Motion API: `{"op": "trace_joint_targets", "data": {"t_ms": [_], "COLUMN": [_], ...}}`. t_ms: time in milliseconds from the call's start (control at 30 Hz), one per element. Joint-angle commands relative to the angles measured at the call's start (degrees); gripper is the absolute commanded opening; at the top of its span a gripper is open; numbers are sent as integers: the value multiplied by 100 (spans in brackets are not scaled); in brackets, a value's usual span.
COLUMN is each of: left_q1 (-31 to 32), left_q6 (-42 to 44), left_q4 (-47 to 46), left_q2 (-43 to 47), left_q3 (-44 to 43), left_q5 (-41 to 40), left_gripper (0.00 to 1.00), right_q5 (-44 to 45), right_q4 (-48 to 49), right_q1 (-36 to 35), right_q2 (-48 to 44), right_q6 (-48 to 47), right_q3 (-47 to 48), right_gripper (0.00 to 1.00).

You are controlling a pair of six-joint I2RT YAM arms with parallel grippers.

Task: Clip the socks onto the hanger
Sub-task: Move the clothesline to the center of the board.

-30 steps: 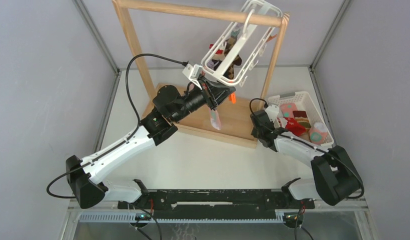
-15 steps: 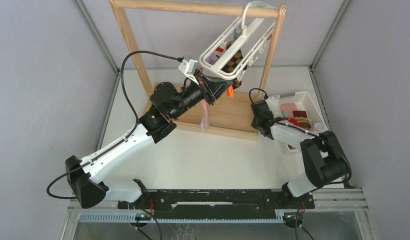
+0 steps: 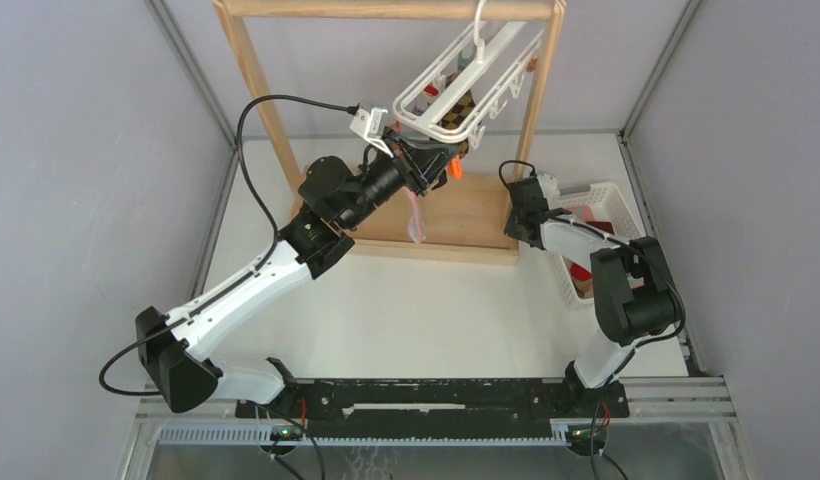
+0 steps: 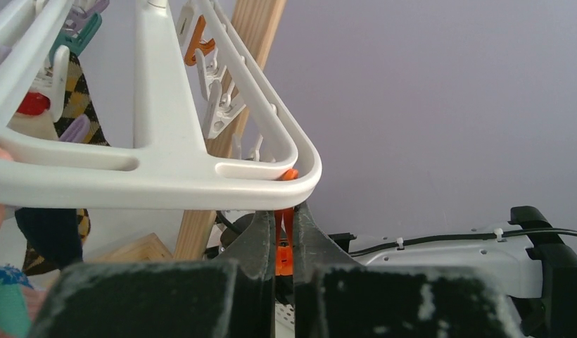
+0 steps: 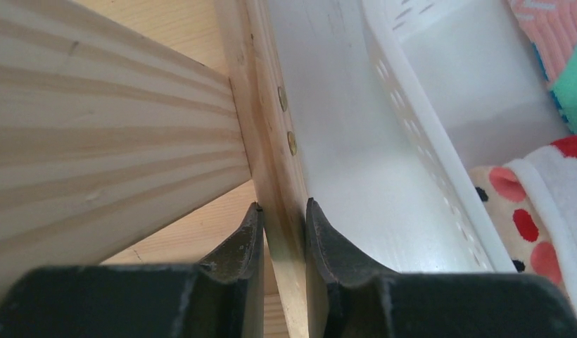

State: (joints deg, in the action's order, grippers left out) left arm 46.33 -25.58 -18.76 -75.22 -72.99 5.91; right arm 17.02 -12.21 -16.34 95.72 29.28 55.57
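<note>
Left arm extended upward, the left claw point(image 4: 286, 215) pinching an orange clip point(image 4: 283, 257) under the hanger point(image 4: 166, 172) corner. The right claw point(image 5: 283, 211), lower than the hanger, gripped the base of the wooden rack point(image 5: 96, 141).

The hanger point(image 4: 166, 169) is smooth, faintly shiny white plastic, and the orange clip point(image 4: 284, 257) in the left tool point(image 4: 284, 225) is plastic too. The rack point(image 5: 96, 141) in the right tool point(image 5: 280, 211) is bare grained wood.

We get bright, even light from overhead, and the surface point(image 3: 436, 305) carries only faint, soft shadows. In the left wrist view the left gripper point(image 4: 286, 215) sits dark, grainy and blurred. In the right wrist view the white basket point(image 5: 419, 148) wall glares, nearly washed out.
</note>
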Motion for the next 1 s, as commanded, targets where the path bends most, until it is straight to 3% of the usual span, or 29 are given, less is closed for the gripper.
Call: {"op": "trace_joint_targets", "data": {"t_ms": [0,67,100,167,200,267,633,833,967], "left_q1": [-43,-97,-126,-199,-250,-320,-467,-515,-512], "left_q6": [-181,-203,-240,-320,-403,-572,-762,-884,-1026], "left_q4": [264,264,255,188,126,-25,-126,-192,-442], "left_q2": [-195,-359,-427,-546,-603,-721,-1269,-1469,-1615], "left_q3": [-323,-460,-502,-589,-615,-677,-1282,-1464,-1470], "left_q5": [287,315,345,432,489,675,880,896,925], "left_gripper": [0,0,0,0,0,0,0,0,0], "right_q5": [562,541,573,562,416,128,-53,-372,-963], "right_q4": [178,181,161,174,279,477,-29,-218,193], "right_q1": [290,268,245,203,204,258,421,997,1576], "right_q2": [296,233,171,-14,-207,-520,-2307,-3084,-3433], "right_q6": [175,106,85,13,-54,-112,-519,199,776], "right_q3": [455,473,472,395,278,43,-322,-771,-1571], "right_gripper": [0,4,14,58,73,83,86,83,82]}}
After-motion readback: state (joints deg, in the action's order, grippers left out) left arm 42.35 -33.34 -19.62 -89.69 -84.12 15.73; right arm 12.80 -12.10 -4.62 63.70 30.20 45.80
